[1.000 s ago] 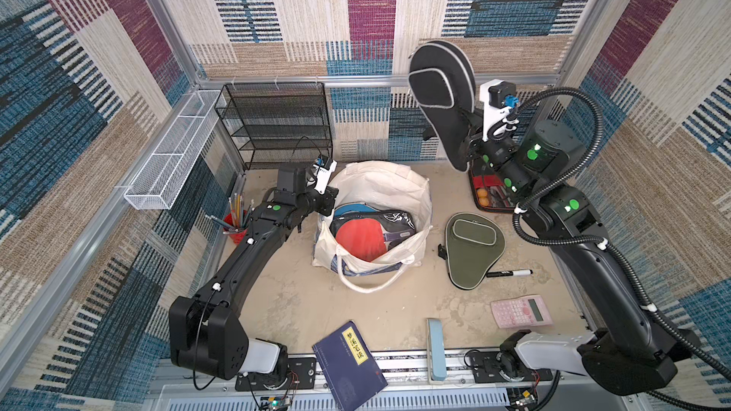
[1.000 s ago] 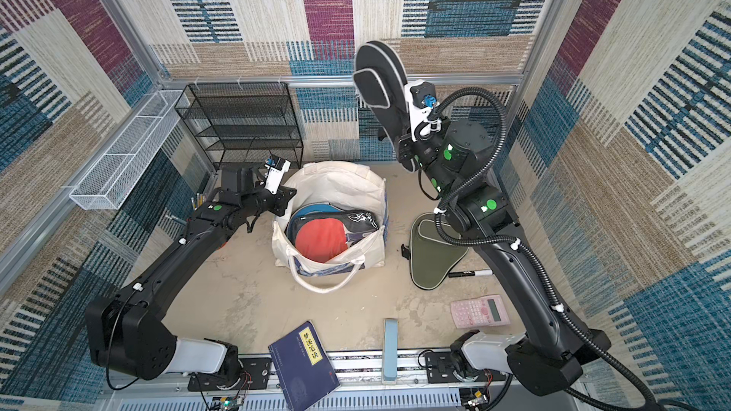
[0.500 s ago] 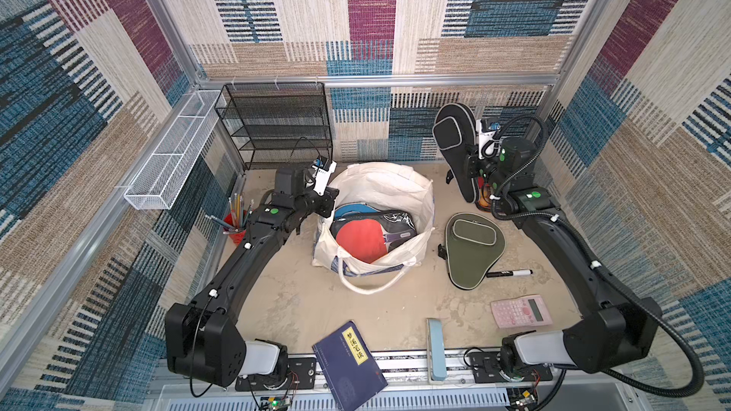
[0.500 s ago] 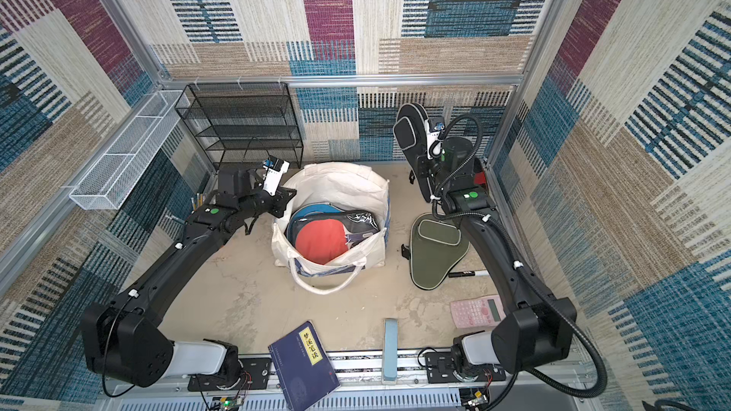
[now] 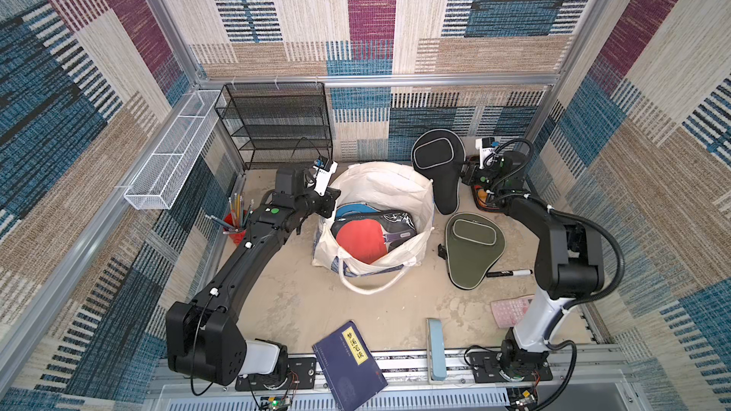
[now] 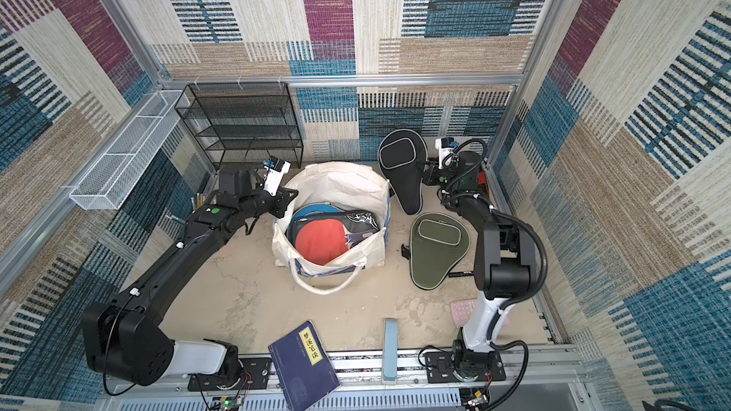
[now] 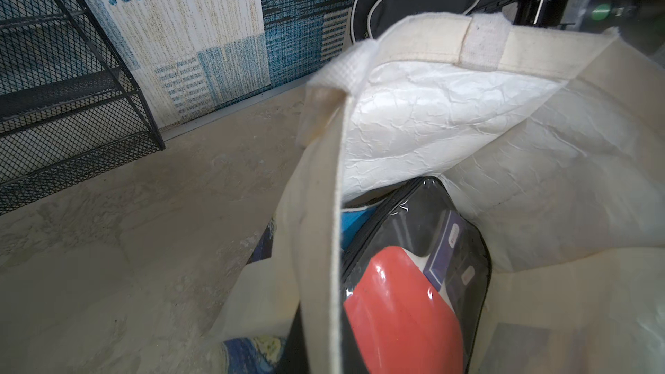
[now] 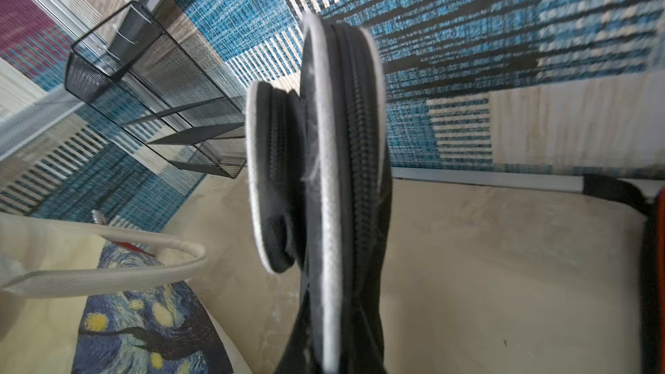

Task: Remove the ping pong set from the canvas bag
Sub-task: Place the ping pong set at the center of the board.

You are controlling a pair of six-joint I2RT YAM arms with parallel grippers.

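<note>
The canvas bag (image 5: pixel 381 187) stands open mid-table in both top views. Inside it lie a clear-fronted black case with a red paddle (image 5: pixel 364 239) and a blue cover (image 5: pixel 350 209). My left gripper (image 5: pixel 334 201) is shut on the bag's left rim (image 7: pixel 320 210); its fingers are hidden in the left wrist view. My right gripper (image 5: pixel 463 175) is shut on the black paddle cover (image 5: pixel 437 164), which it holds tilted just right of the bag, with the narrow end low. That cover appears edge-on (image 8: pixel 334 174) in the right wrist view. An olive green cover (image 5: pixel 472 247) lies flat on the table.
A black mesh shelf (image 5: pixel 277 124) and a white wire basket (image 5: pixel 174 152) stand at the back left, a red pencil cup (image 5: pixel 233 223) by my left arm. Near the olive cover lie a marker (image 5: pixel 508 272) and a pink calculator (image 5: pixel 510 308). A blue book (image 5: pixel 350 365) overhangs the front edge.
My right arm has come down from high up, bringing the black cover low beside the bag's back right. The left arm and the bag have stayed put.
</note>
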